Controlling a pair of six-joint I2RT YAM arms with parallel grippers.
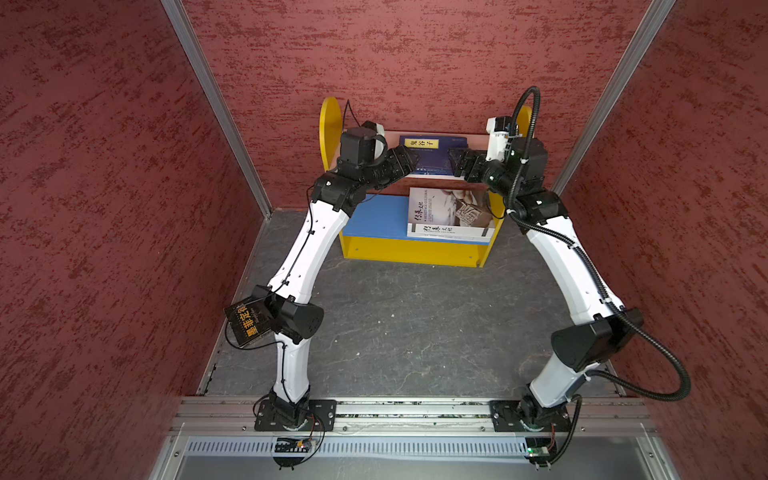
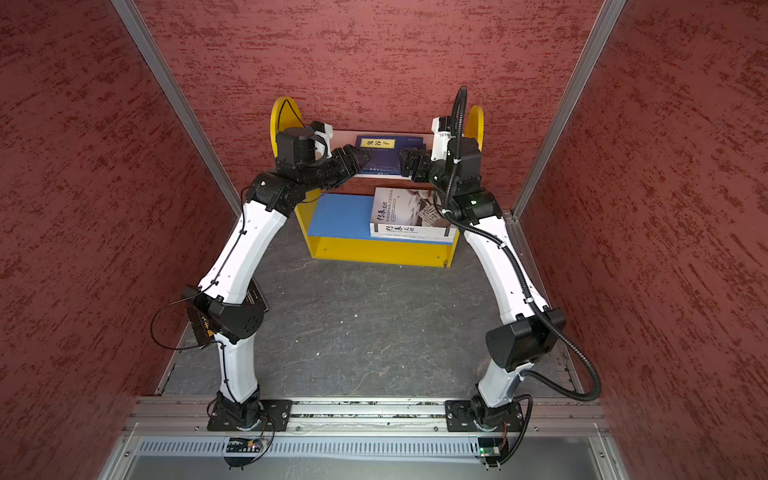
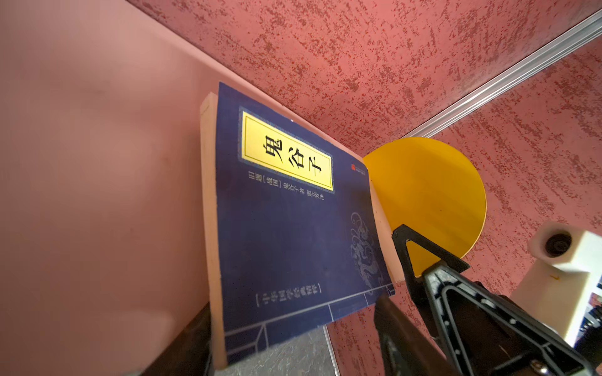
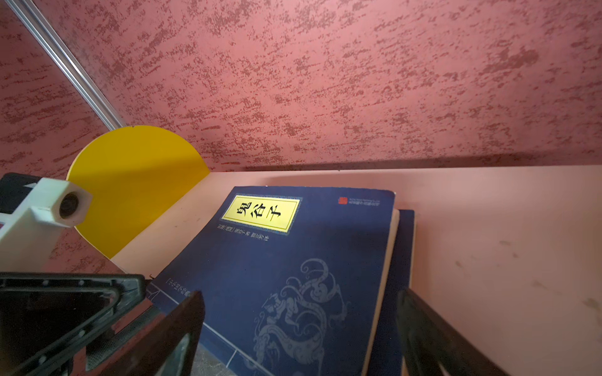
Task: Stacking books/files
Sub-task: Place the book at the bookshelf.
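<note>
Arched arms (image 1: pixel 307 249): left hand (image 1: pixel 409 163), right hand (image 1: pixel 455 163) (both agape) flank navy book (image 1: pixel 432 160).

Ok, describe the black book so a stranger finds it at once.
Start at the grey table, then the left arm's elbow. Beside it, by the wall, is the black book: gold characters, and the only book off the shelf.

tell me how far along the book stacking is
Done: the top navy book lies on a second navy book on the pink shelf; white books sit on the blue shelf. In hand: nothing; left gripper and right gripper flank the top navy book, jaws open. Remaining: the black book lies on the table beside the left arm.
</note>
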